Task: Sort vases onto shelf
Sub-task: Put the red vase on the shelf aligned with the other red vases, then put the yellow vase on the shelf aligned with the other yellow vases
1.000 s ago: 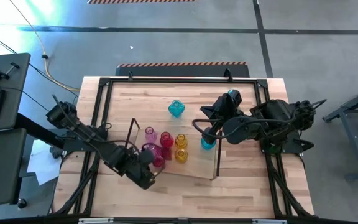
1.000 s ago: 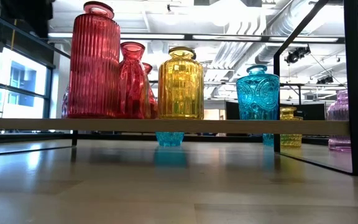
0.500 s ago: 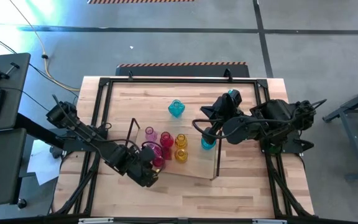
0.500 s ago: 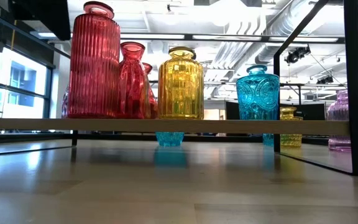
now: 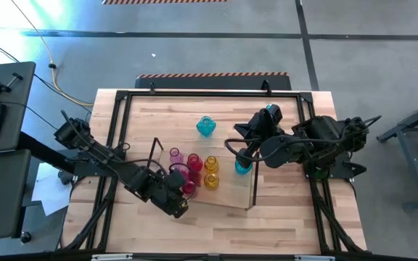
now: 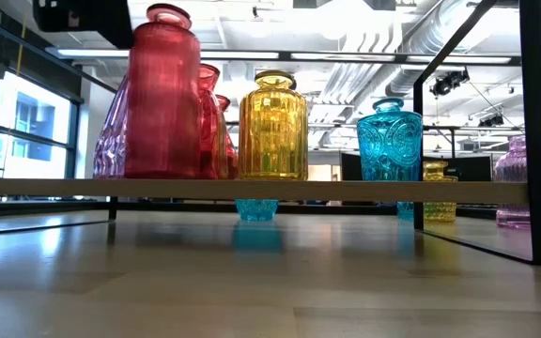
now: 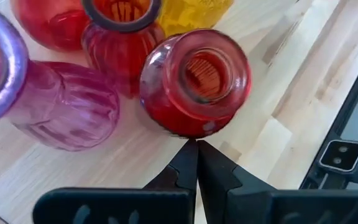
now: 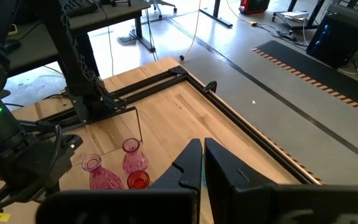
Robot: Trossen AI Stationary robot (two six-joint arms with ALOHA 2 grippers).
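Red, pink and amber vases (image 5: 193, 172) stand upright, clustered on the clear shelf (image 5: 223, 194); one cyan vase (image 5: 206, 127) stands apart on the table.

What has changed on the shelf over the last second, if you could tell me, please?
The tall red vase has slid along the shelf toward the yellow vase, now hiding most of the smaller red vase behind it. The left hand, shut, has followed it, fingertips right at its mouth. The yellow vase, the cyan vase and the right hand, shut, stayed as they were.
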